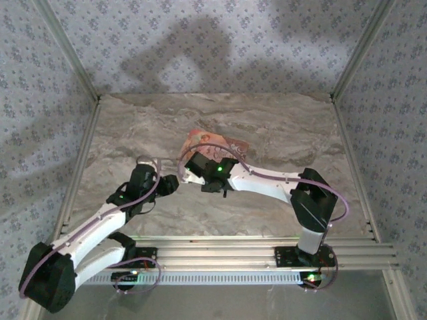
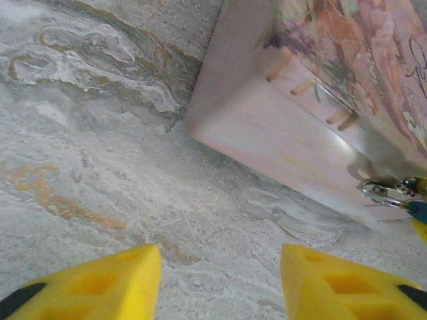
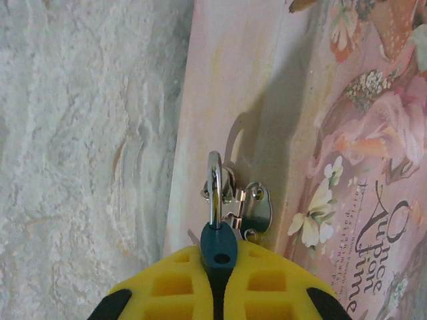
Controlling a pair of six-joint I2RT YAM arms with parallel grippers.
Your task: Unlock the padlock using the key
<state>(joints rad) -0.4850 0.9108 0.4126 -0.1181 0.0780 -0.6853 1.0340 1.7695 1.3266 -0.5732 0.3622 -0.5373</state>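
Right gripper [image 3: 217, 279] first: pinched shut on blue body of what reads as padlock [image 3: 219, 241], dead ahead, gripped between both fingers [image 3: 273, 280], long axis in line with them, shackle [image 3: 213, 180] pointing away and threaded through hasp [image 3: 257, 210] on side wall of box [image 3: 220, 73]. Dark hole at body's near end, probably keyhole, so entry likely from wrist side along that axis. Left gripper [image 2: 220, 252] spread apart over table [image 2: 100, 133], nothing between, padlock off to its far right; right arm plainly nearer.
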